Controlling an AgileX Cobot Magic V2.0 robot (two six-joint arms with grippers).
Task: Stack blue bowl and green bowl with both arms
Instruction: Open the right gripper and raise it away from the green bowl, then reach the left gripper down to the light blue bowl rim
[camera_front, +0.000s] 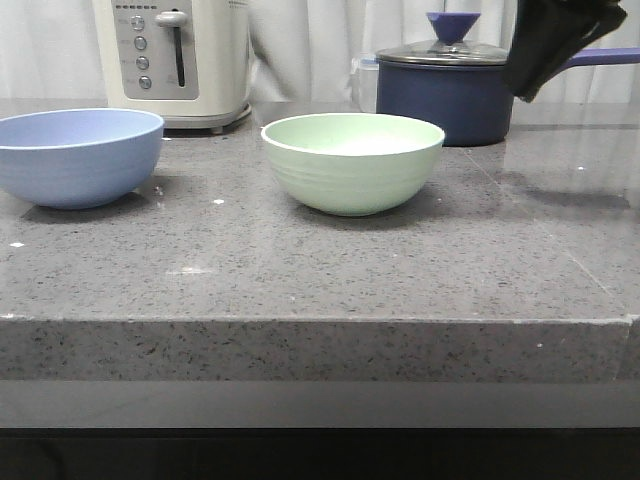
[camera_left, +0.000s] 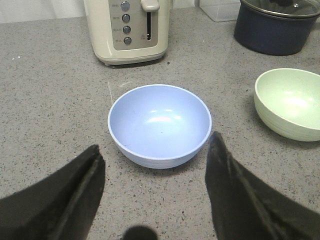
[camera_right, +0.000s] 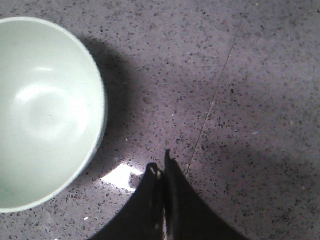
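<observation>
Approach stage; neither bowl lifted, both sit separately on the grey worktop (camera_front: 400, 270).

Left pincer (camera_left: 155, 155): spread wide, holding nothing. Blue bowl (camera_left: 159, 125) lies just ahead of the fingertips, centred on the gap between them, upright, not touched. Left arm is not visible from the front camera.

Right pincer (camera_right: 162, 167): fingers pressed together, empty, hovering above bare stone. Green bowl (camera_right: 42, 112) sits off to one side of the tips, apart from them, upright and empty. From the front only a dark part of the right arm (camera_front: 555, 40) shows, high up, in front of the saucepan.

Judged next move: left pincer goes forward and down so one finger drops inside the blue bowl's rim and the other outside, then closes on the wall. Right pincer would need to part its fingers and shift sideways to the green rim before it can take or steady that bowl. One bowl then has to be carried across and lowered into the other.

Surroundings: cream toaster (camera_left: 128, 27) beyond the blue bowl; dark navy lidded saucepan (camera_front: 455, 92) behind the green bowl, with a clear container (camera_left: 220, 9) beside it. Nothing lies between the two bowls. The toaster stands close behind the blue bowl, so a lift should probably go up before across.
</observation>
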